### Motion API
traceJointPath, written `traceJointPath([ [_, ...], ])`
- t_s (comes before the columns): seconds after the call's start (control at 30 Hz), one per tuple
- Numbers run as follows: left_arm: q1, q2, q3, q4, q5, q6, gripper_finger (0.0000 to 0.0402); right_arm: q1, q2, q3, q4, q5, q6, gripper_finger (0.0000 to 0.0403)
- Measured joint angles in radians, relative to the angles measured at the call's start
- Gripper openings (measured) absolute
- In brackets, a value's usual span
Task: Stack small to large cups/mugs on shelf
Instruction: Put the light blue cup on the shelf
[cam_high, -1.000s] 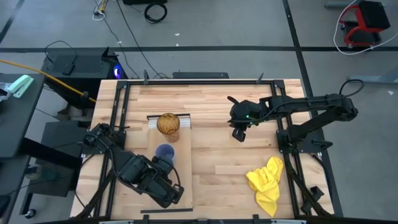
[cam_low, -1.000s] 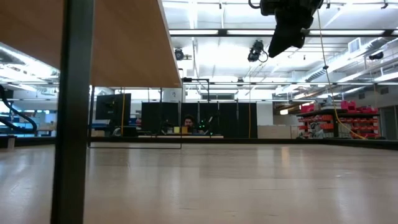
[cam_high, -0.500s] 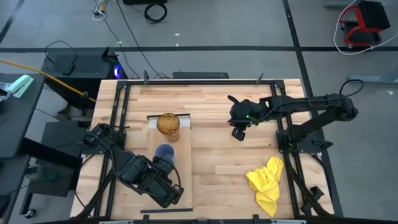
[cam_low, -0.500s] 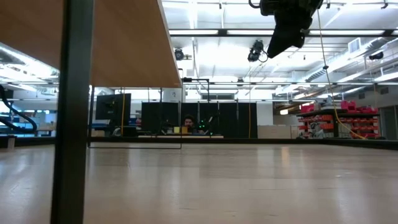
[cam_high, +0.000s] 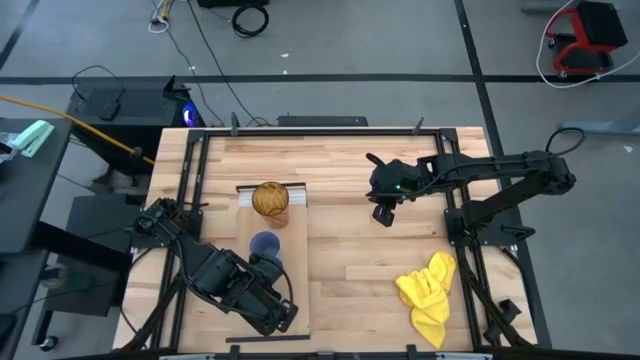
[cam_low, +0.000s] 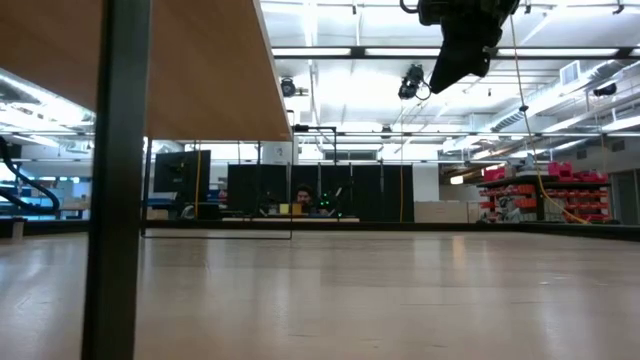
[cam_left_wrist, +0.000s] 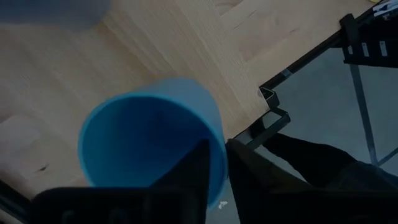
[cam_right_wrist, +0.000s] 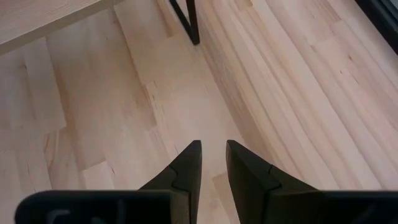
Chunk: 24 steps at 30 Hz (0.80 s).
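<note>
the cup (cam_left_wrist: 149, 146) pinched in the left gripper (cam_left_wrist: 214, 165) is bright blue. just ahead of it stands a lavender cup (cam_high: 264, 243), then a translucent amber tumbler (cam_high: 270, 199), on pale wood shelf (cam_high: 297, 250). a yellow cloth (cam_high: 428, 286) lies well behind the dark right gripper (cam_high: 382, 215).

left claw (cam_high: 262, 272) hides most of the blue cup (cam_left_wrist: 149, 146).

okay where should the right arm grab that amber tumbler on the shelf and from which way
Grip the amber tumbler by its rim, coming straight down: it stands upright, mouth up, on the shelf. Close one finger inside, one outside. The right gripper hangs over bare table beside it, so a fair bit of sideways travel seems needed.
</note>
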Motion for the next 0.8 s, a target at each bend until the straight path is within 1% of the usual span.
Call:
traceJointPath([
  [0.3, 0.0, 0.0, 0.0, -0.002, 0.0, 0.0, 0.0084, 0.0, 0.0, 0.0, 0.0, 0.0, 0.0, 0.0081],
  [0.63, 0.011, 0.0, 0.0, -0.001, -0.005, 0.008, 0.0085, 0.0, 0.0, 0.0, 0.0, 0.0, 0.011, 0.0081],
  [0.8, 0.011, -0.001, 0.0, 0.003, -0.005, 0.007, 0.01, 0.0, 0.0, 0.0, 0.0, 0.0, 0.011, 0.0081],
])
